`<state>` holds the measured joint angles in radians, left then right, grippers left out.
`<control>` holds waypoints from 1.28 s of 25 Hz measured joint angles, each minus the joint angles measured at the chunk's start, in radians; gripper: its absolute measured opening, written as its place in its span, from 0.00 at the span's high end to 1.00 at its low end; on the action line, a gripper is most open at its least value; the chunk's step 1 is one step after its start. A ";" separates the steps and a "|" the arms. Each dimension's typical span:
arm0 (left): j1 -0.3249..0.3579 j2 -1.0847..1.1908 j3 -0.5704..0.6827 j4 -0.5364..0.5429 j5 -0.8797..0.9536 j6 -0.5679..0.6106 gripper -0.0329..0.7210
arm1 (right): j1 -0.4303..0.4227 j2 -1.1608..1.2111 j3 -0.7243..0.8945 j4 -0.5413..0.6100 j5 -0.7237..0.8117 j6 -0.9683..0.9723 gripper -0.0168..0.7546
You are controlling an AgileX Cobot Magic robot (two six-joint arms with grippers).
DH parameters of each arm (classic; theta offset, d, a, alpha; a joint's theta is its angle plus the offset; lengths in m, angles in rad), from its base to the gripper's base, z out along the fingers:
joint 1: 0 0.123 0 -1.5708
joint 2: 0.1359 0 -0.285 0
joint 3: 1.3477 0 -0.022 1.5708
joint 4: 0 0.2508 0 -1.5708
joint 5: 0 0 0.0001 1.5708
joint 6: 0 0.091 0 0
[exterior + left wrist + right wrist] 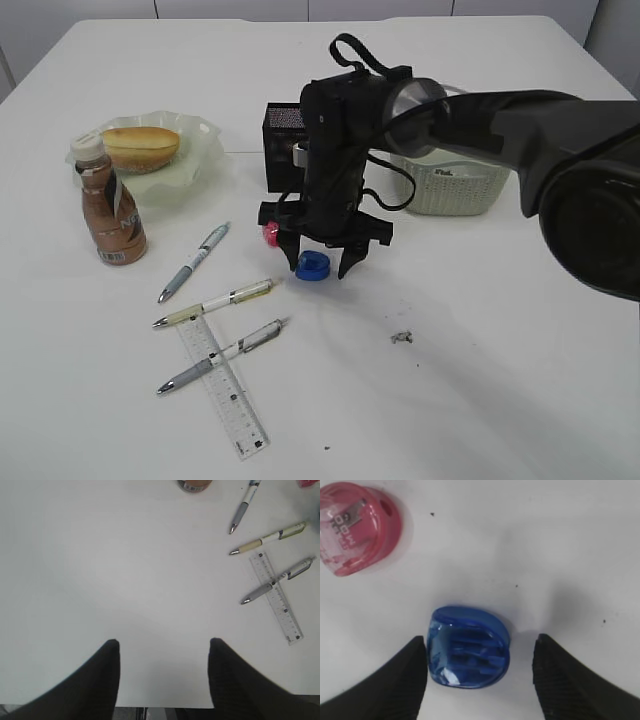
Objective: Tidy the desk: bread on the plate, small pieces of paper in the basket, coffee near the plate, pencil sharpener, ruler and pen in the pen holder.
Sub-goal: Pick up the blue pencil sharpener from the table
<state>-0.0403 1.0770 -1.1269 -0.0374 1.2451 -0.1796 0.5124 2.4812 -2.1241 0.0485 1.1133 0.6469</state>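
A blue pencil sharpener (313, 265) (468, 647) lies on the white table between the fingers of my right gripper (315, 268) (480, 640). That gripper is open; the sharpener sits close against one finger, with a gap to the other. A pink pencil sharpener (269, 234) (357, 527) lies just beyond. Three pens (195, 260) (215, 302) (225, 355) and a clear ruler (225, 385) lie front left. Bread (140, 145) is on the plate (200, 150), with the coffee bottle (110, 205) beside it. My left gripper (164, 642) is open over bare table.
A black pen holder (283, 150) stands behind my right arm, and a white basket (450, 185) is to its right. A small scrap of paper (402, 337) lies on the table at front right. The left wrist view shows the table's near edge below the fingers.
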 joint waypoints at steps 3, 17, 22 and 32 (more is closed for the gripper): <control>0.000 0.000 0.000 -0.002 0.000 0.000 0.40 | 0.000 0.002 0.000 -0.002 0.000 0.000 0.35; 0.000 0.000 0.000 -0.009 0.002 0.000 0.40 | 0.000 0.002 0.000 -0.049 0.002 0.002 0.35; 0.000 0.000 0.000 -0.010 0.002 0.000 0.40 | 0.000 0.002 0.000 -0.049 0.002 0.002 0.35; 0.000 0.000 0.000 -0.014 0.002 0.000 0.41 | 0.000 0.002 0.000 -0.049 0.021 0.002 0.36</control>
<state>-0.0403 1.0770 -1.1269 -0.0511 1.2466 -0.1796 0.5124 2.4833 -2.1241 0.0000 1.1338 0.6487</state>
